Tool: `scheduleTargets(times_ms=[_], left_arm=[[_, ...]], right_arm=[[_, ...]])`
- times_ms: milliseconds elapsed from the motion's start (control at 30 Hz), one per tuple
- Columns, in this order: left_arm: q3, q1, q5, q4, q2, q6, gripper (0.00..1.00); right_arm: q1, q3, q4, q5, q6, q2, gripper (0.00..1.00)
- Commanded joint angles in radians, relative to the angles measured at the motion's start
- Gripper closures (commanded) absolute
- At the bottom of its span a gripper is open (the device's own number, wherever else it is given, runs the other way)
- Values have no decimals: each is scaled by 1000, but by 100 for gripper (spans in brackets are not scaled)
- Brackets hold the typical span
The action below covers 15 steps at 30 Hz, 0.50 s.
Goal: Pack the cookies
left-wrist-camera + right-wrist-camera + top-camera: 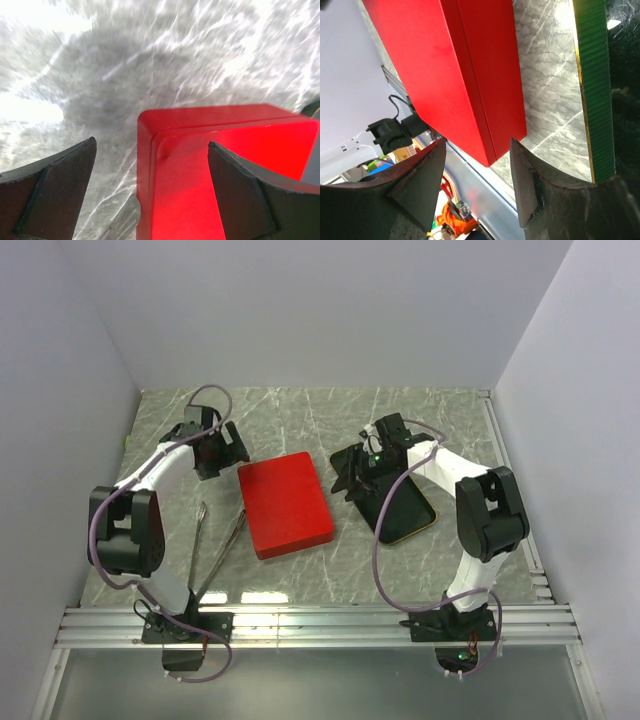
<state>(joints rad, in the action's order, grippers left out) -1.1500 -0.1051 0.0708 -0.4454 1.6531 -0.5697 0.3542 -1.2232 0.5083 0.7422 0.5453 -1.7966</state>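
No cookies show in any view. A closed red box [285, 503] lies flat in the middle of the table. My left gripper [226, 453] is open and empty, hovering at the box's far left corner. In the left wrist view the box [225, 175] fills the lower right, with my gripper [152, 145] spread over its corner. My right gripper [349, 473] is open and empty, just right of the box, above the far end of a dark tray [408, 508]. The right wrist view shows the box [450, 65] beyond my open gripper [477, 145].
Metal tongs [215, 548] lie on the marble table left of the box; their tip shows in the left wrist view [122, 220]. The tray's gold-edged rim [592, 90] runs along the right of the right wrist view. White walls close in the table.
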Motion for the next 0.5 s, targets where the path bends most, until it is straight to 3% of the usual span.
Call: scheduleTargets(times_ms=[0,233,467], left_arm=[[-89,4,-57,-42,-71,22,1],[-149,7,-66,-85,-193,30,1],[-42,7,-63,-13,-369,27,1]], right_arm=[[-8,-56,44,-26,-27,84,39],[-8,-165,130,-56,-47,169,39],[-6,-210,193,-61,-45,313,38]])
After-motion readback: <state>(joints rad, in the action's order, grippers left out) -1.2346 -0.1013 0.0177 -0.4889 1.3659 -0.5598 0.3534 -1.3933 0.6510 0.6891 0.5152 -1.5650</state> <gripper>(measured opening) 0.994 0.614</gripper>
